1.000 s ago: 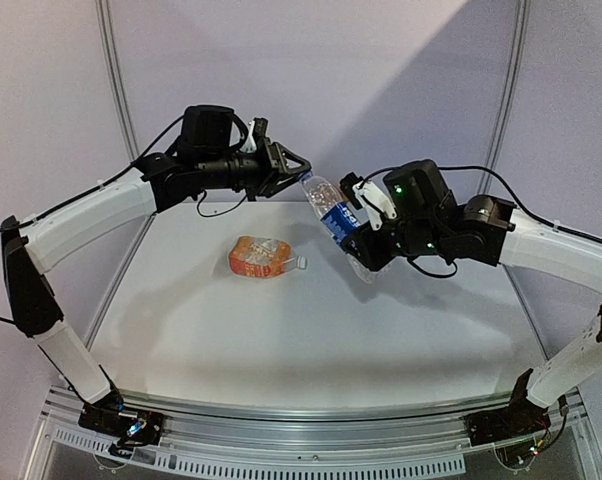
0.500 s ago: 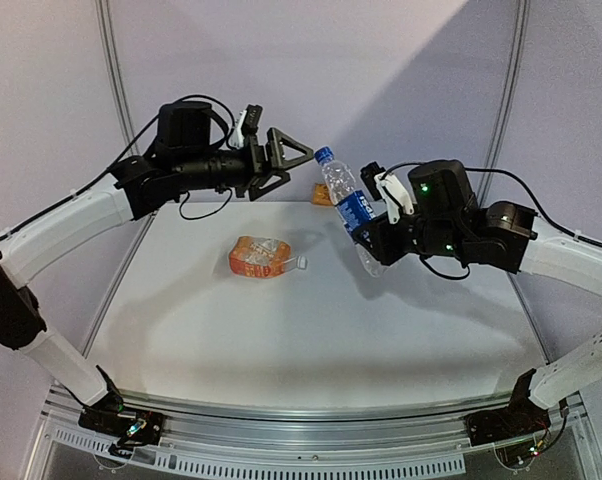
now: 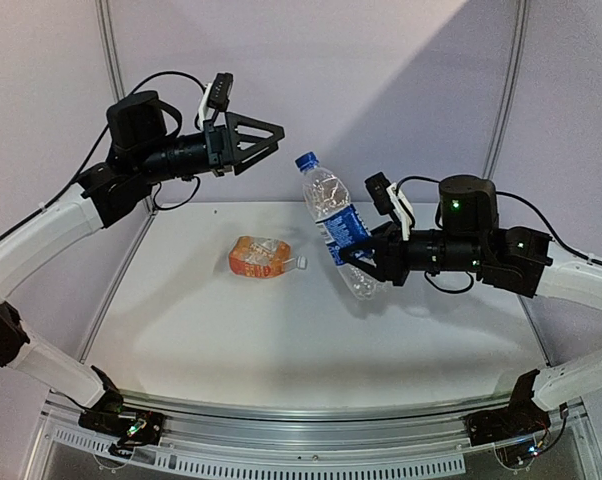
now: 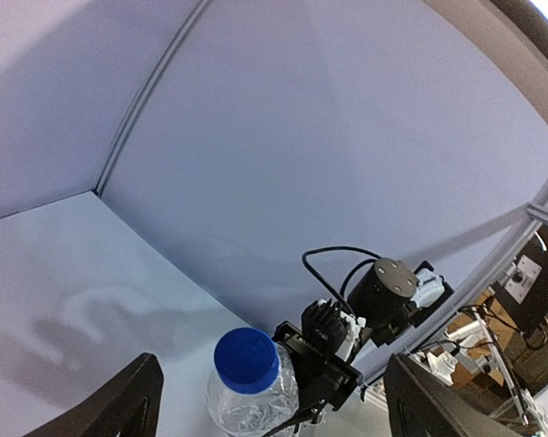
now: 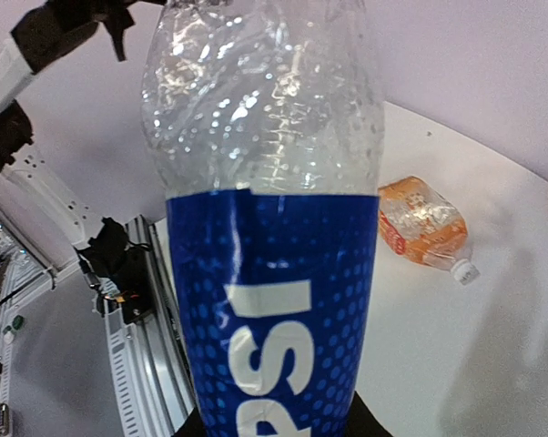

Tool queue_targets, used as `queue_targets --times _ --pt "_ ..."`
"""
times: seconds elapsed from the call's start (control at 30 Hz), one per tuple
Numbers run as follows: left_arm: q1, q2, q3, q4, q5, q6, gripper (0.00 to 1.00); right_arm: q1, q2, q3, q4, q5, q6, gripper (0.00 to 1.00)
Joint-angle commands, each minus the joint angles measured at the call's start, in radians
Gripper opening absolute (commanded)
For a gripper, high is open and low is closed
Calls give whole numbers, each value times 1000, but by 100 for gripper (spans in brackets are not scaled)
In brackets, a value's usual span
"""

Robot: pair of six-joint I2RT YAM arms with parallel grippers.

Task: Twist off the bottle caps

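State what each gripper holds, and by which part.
Right gripper holds the water bottle by its lower body, at the blue label. Left gripper is open, holding nothing.

Top cam sat high behind both arms, looking down and forward, far enough back that the whole table fit in. Left wrist cam peeked out between its own fingers toward the right wall, with the cap close at the bottom edge and the right arm behind it. Right wrist cam was jammed right up against the bottle, with the orange bottle lying beyond. All three caught the bottle; top and right wrist shared the orange one.
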Motion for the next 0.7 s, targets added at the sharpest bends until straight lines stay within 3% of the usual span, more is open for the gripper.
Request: queue_targets --times 0.0,0.5,0.67 --pt "9 17 -11 71 111 29 83 -3 -5 -4 108 -161 34 0" --pt "-9 80 27 49 152 43 67 -3 28 19 104 -205 59 0" --pt "-17 107 58 30 153 52 53 -2 33 23 101 -204 64 0"
